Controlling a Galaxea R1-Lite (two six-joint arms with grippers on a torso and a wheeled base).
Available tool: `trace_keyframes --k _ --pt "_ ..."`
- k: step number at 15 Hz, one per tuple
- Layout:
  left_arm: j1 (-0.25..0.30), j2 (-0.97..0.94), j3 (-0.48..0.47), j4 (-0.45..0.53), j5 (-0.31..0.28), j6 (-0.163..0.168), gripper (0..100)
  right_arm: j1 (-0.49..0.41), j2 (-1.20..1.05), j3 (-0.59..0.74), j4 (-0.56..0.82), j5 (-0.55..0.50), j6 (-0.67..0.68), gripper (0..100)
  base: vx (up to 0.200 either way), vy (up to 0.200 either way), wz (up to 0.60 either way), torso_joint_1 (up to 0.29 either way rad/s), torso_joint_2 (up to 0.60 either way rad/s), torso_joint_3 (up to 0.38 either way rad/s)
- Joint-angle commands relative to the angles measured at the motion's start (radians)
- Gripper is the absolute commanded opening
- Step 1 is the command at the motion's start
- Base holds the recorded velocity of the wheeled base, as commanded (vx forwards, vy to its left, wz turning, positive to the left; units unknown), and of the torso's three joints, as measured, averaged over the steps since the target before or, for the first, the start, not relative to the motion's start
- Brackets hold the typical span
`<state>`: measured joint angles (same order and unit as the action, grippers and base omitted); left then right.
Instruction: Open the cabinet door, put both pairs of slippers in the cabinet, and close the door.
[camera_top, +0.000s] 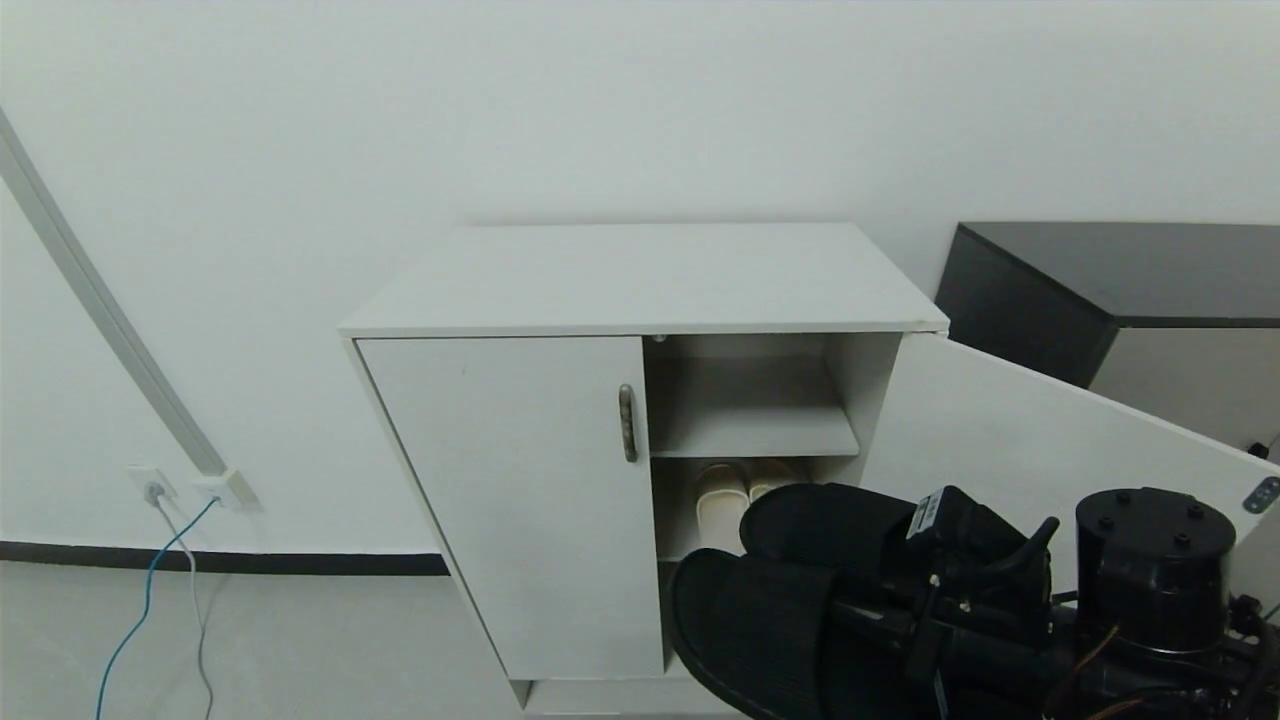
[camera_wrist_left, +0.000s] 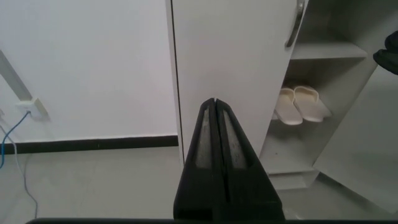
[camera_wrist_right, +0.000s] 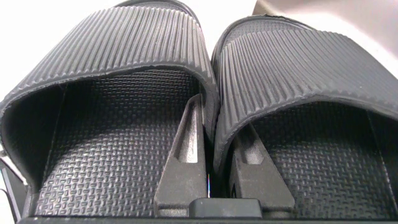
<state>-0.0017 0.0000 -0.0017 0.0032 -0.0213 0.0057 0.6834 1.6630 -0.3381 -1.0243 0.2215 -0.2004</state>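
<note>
Black slippers closest: the pair is pinched side by side in my right gripper, one finger inside each slipper, squeezing the two inner walls together. In the head view the pair sits at lower right of frame, in front of the open half of the white cabinet and outside it. Right door is swung out toward the right edge. Left door is shut, with a dark handle at its inner edge. Beige slippers lie side by side on the lower shelf, under the upper shelf. My left gripper has its fingers pressed flat together, nothing between them, low in front of the shut door. Black cabinet at upper right. Blue cable hangs from the wall sockets at lower left.
</note>
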Motion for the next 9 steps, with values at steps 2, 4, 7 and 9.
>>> trace_keyframes --k 2,4,7,9 --pt "0.000 0.000 0.000 0.000 0.000 0.000 0 0.002 0.001 0.001 0.000 0.001 0.001 0 0.000 0.000 0.00 -0.166 0.50 0.327" --pt "0.000 0.000 0.000 0.000 0.000 0.000 0 0.002 0.001 0.002 0.000 0.001 0.001 0 0.000 0.000 0.00 -0.151 0.49 0.347" --pt "0.000 0.000 0.000 0.000 0.000 0.000 0 0.004 0.000 0.002 0.000 0.001 0.001 0 0.000 0.000 0.00 -0.128 0.46 0.328" --pt "0.000 0.002 0.000 0.000 0.000 0.000 0 0.004 0.000 0.001 0.000 0.001 0.001 0 0.000 0.000 0.00 -0.107 0.45 0.347"
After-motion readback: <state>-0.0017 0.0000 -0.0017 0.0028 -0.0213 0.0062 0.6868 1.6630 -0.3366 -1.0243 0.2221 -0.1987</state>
